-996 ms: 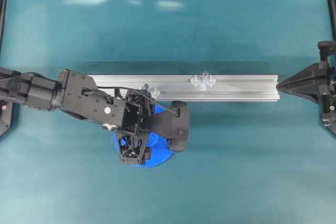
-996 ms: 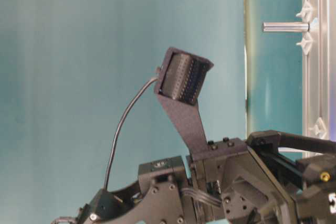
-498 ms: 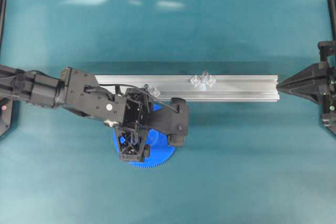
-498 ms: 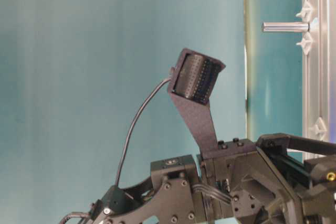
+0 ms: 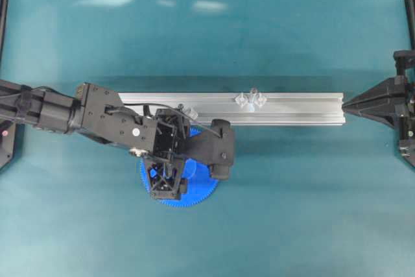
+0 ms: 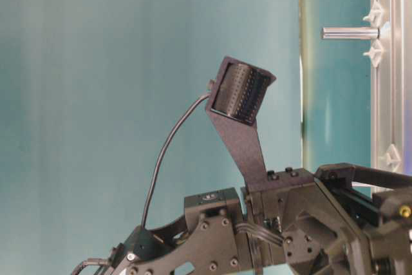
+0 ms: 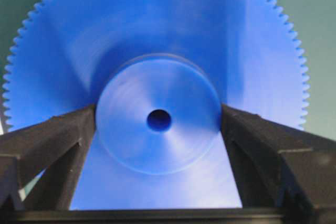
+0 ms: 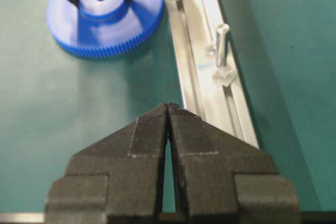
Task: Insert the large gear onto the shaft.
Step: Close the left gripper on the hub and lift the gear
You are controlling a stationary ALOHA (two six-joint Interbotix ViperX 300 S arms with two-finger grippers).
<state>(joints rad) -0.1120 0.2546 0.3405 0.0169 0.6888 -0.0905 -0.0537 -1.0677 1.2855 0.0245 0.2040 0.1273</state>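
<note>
Spread wide either side of the raised hub, left gripper straddling the large gear flat on the green mat. Beyond, upright on the aluminium rail, the shaft, well apart. Farthest off, right gripper pinched closed, empty.

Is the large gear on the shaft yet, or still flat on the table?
Still flat on the table. The large gear lies beside the rail; the shaft stands bare.

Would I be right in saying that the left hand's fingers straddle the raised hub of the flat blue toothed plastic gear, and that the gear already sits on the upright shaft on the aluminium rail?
Not quite. The left hand does straddle the hub, but the flat blue toothed plastic gear lies on the teal table, beside the aluminium rail. The upright shaft stands bare, as the right wrist view shows.
</note>
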